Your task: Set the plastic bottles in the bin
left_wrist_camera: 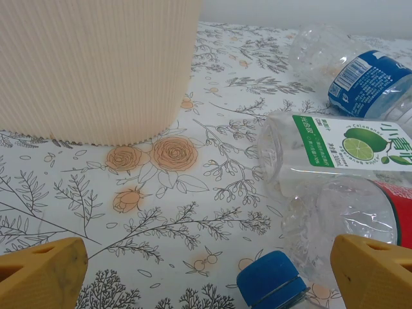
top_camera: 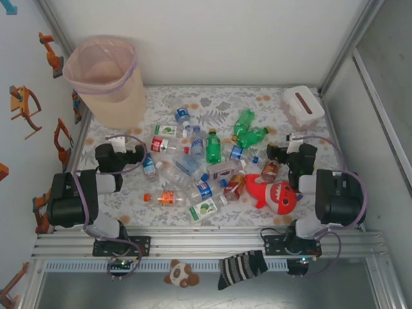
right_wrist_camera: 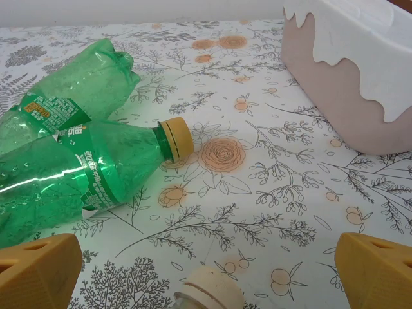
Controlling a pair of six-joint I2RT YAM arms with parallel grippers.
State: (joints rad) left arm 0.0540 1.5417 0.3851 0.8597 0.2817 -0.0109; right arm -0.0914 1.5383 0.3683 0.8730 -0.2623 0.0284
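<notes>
Several plastic bottles [top_camera: 205,168] lie scattered across the middle of the flowered table, mostly clear, a few green. The beige bin [top_camera: 106,76] with its pink liner stands at the far left corner. My left gripper [top_camera: 121,153] sits left of the pile, open. In the left wrist view the left gripper [left_wrist_camera: 206,280] faces the bin's ribbed wall [left_wrist_camera: 96,64], with a lime-label bottle [left_wrist_camera: 335,147] and a blue cap [left_wrist_camera: 270,283] to its right. My right gripper [top_camera: 293,153] is open right of the pile. In the right wrist view, green bottles [right_wrist_camera: 71,174] lie left of the right gripper [right_wrist_camera: 207,273], and a beige cap [right_wrist_camera: 209,291] lies low between its fingers.
A white box with a brown slot [top_camera: 302,106] stands at the far right, near my right gripper. A red shark plush [top_camera: 273,195] lies at the pile's near right. A striped sock [top_camera: 241,267] and a small plush dog [top_camera: 181,273] hang below the front rail.
</notes>
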